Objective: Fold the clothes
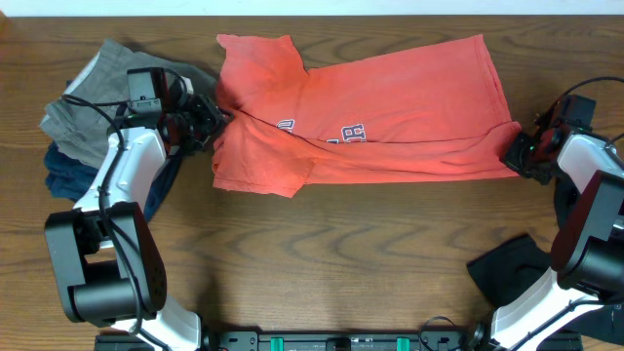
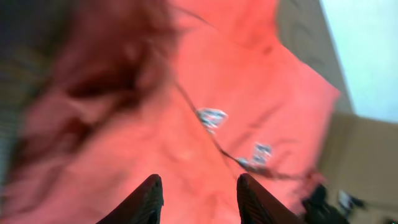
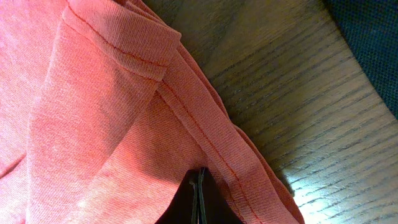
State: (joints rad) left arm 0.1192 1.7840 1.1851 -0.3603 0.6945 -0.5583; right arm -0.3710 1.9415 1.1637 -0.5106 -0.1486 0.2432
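The coral-red T-shirt (image 1: 390, 117) lies across the middle of the table, its lower part folded up so the navy-and-white lettering (image 1: 346, 133) peeks out along the fold. My left gripper (image 1: 209, 121) hovers at the shirt's left edge. In the left wrist view its fingers (image 2: 153, 194) stand apart over the blurred red cloth (image 2: 186, 137), with nothing between them. My right gripper (image 1: 517, 156) is at the shirt's lower right corner. In the right wrist view it (image 3: 199, 175) is shut, pinching the fabric just inside the stitched hem (image 3: 205, 134).
A heap of other clothes lies at the far left: grey-khaki (image 1: 93, 97) on top, navy (image 1: 68, 174) below and beside my left arm. A black object (image 1: 507, 268) rests near the front right. Dark blue fabric (image 3: 373, 37) shows beyond the shirt's hem.
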